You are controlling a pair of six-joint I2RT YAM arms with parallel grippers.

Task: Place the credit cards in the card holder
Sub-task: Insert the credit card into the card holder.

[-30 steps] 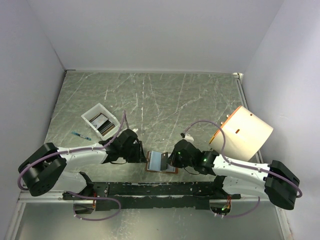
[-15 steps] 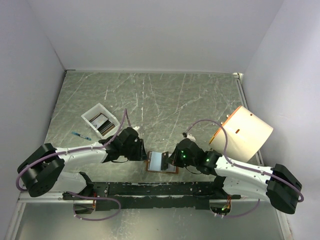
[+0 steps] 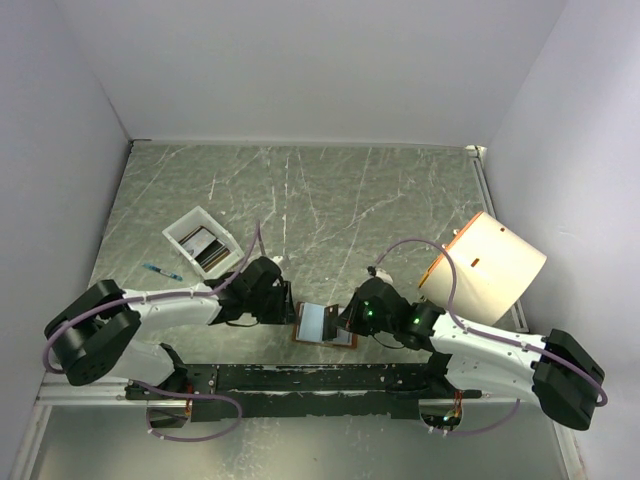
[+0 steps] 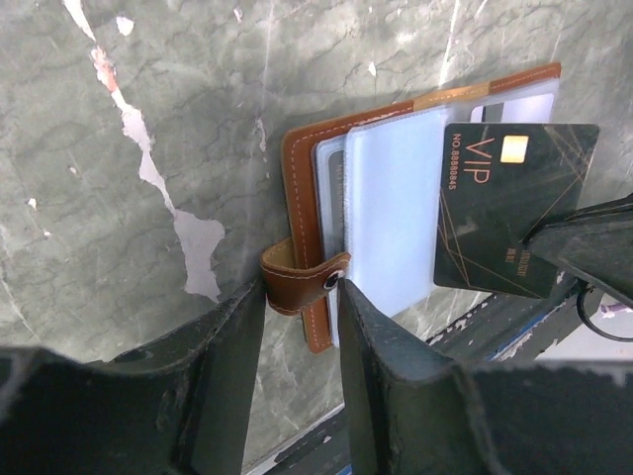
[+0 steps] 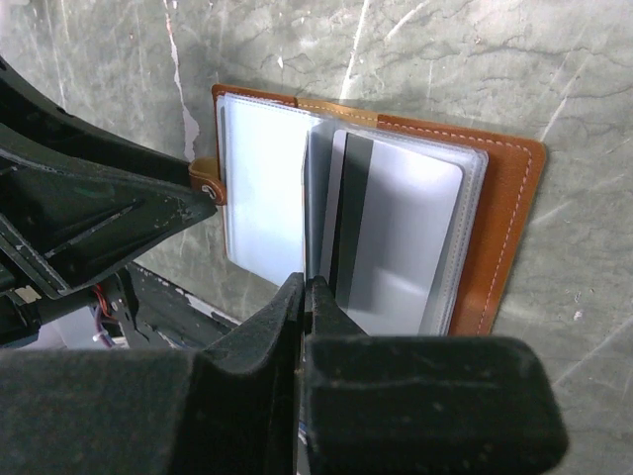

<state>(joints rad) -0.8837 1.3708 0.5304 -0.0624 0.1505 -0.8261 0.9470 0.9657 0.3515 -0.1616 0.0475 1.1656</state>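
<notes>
**CARD LOADING: TWO CARDS AT THE HOLDER, MORE WAITING IN THE TRAY**

The right gripper (image 5: 305,287) has its fingers pressed together, pinching a dark card (image 4: 509,208) near one corner. That card lies over the right half of the open card holder (image 4: 299,188) and appears not yet seated in a sleeve. The left gripper (image 4: 302,290) stands part spread, astride the holder's snap strap (image 4: 292,280); contact with the strap cannot be confirmed. The holder lies flat near the front table edge, between the two arms. Further out, to the left, more credit cards (image 3: 205,247) sit in a white tray (image 3: 183,222). Judged progress: early, as the tray cards have yet to be loaded.
</notes>
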